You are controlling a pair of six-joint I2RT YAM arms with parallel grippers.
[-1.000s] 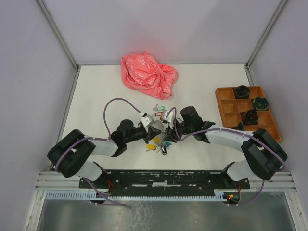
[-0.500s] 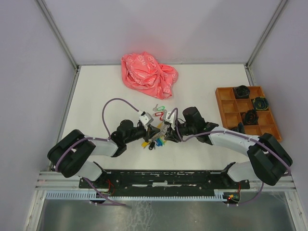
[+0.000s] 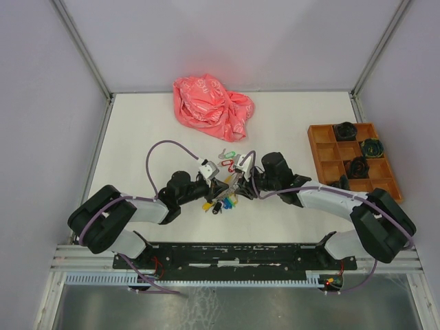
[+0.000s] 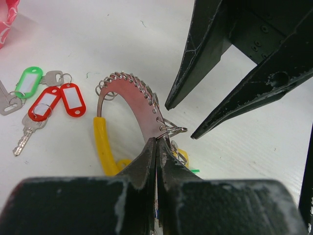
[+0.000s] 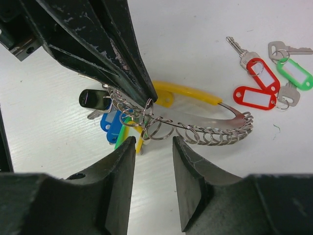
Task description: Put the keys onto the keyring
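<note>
White arms, black joints; purple cables; scuffed black right claw.

My left pincer sits where it was a second ago, holding the keyring still over the table. My right pincer stays beside it, that arm stretched across toward my left side.

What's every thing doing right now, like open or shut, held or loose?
Left end effector, shut on the keyring.
Right end effector, open, jaws apart beside the keyring.
Keyring, pinched by the left end effector.
Keys, lying loose on the table, off the keyring.
Pink bag, crumpled.
</note>
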